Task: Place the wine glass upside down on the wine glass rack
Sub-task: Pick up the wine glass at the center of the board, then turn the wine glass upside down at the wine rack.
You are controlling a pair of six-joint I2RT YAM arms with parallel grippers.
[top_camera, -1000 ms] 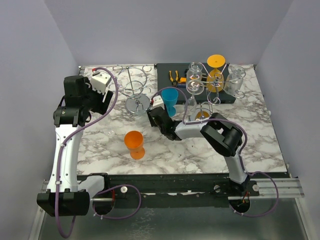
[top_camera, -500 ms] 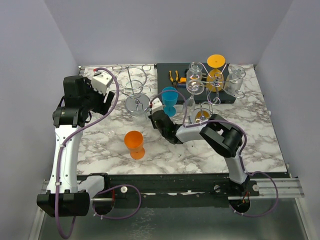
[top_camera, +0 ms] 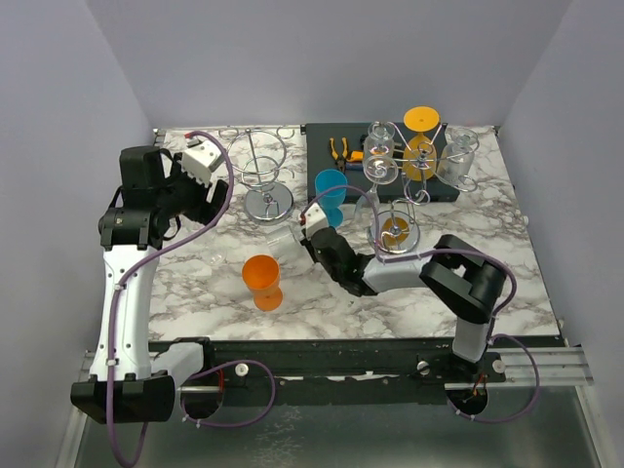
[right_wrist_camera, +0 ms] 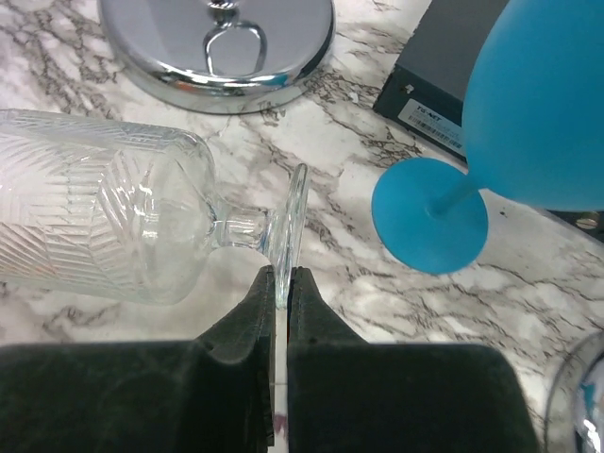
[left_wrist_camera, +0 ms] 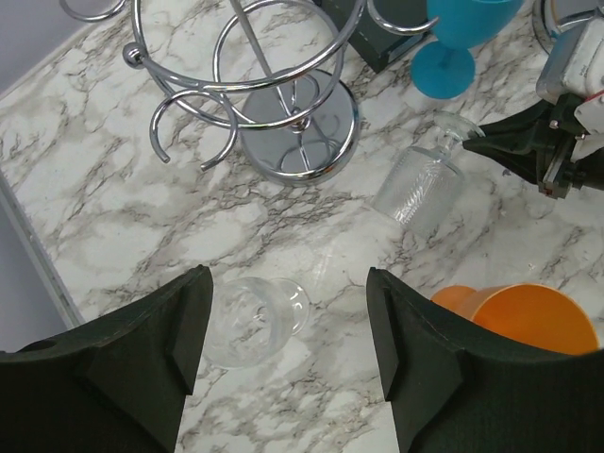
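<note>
A clear cut-pattern wine glass (right_wrist_camera: 104,217) is held on its side just above the marble. My right gripper (right_wrist_camera: 283,278) is shut on the rim of its round foot (right_wrist_camera: 294,212). From above, the glass (top_camera: 283,237) is left of the right gripper (top_camera: 310,226), in front of the empty chrome wine glass rack (top_camera: 261,168). In the left wrist view the same glass (left_wrist_camera: 420,184) is right of the rack's base (left_wrist_camera: 297,127). My left gripper (left_wrist_camera: 288,354) hangs open above a second clear glass (left_wrist_camera: 255,321) standing on the table, touching nothing.
An orange cup (top_camera: 261,278) stands in front of the held glass, and a blue goblet (top_camera: 331,193) behind it. A second rack (top_camera: 417,156) holding clear and orange glasses stands on the marble in front of a dark mat (top_camera: 327,146) at the back right, with pliers (top_camera: 341,148) beside it.
My right gripper has shut on the foot of the lying glass, and its elbow has swung to the right. The left arm has hardly moved.
</note>
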